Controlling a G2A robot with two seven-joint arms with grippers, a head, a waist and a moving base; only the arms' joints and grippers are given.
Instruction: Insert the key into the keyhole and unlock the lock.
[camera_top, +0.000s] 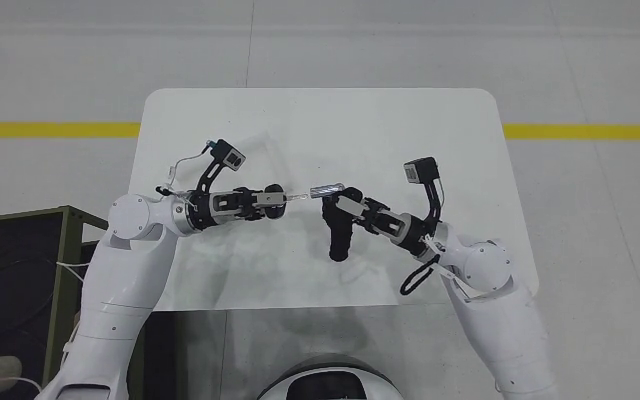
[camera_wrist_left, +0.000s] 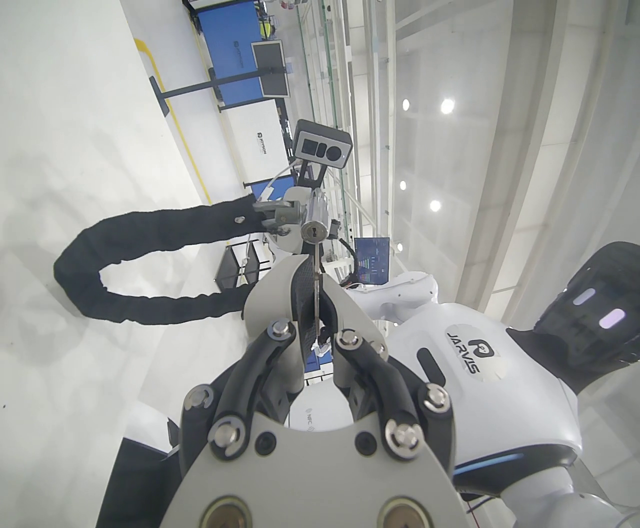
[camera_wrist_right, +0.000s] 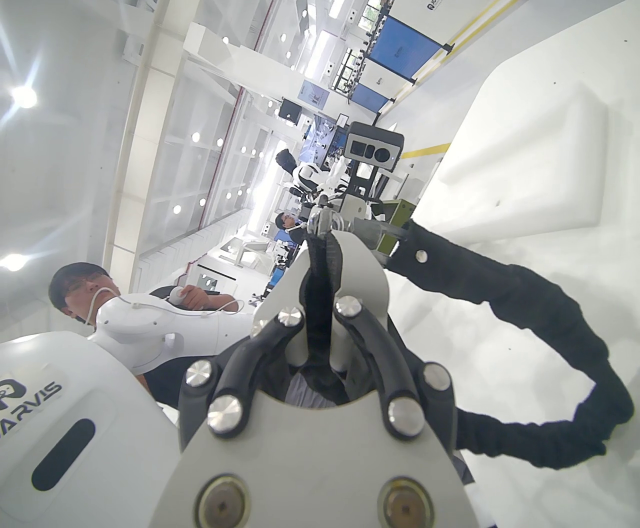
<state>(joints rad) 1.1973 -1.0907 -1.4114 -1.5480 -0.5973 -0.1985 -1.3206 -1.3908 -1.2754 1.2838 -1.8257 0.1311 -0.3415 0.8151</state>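
Silver metal marks the lock (camera_top: 327, 189), held above the middle of the white surface (camera_top: 450, 150) by the right pincer (camera_top: 347, 206), whose fingers (camera_wrist_right: 362, 272) are clamped tight on its black-sleeved body. Its black cable (camera_top: 340, 238) loops away toward 6 o'clock. From 9 o'clock the left pincer (camera_top: 277, 198) is squeezed closed on the key (camera_wrist_left: 317, 295) — thin, seen edge-on — whose tip sits just at the rim of the cylinder face (the keyhole (camera_wrist_left: 312, 231) slot is uncovered).
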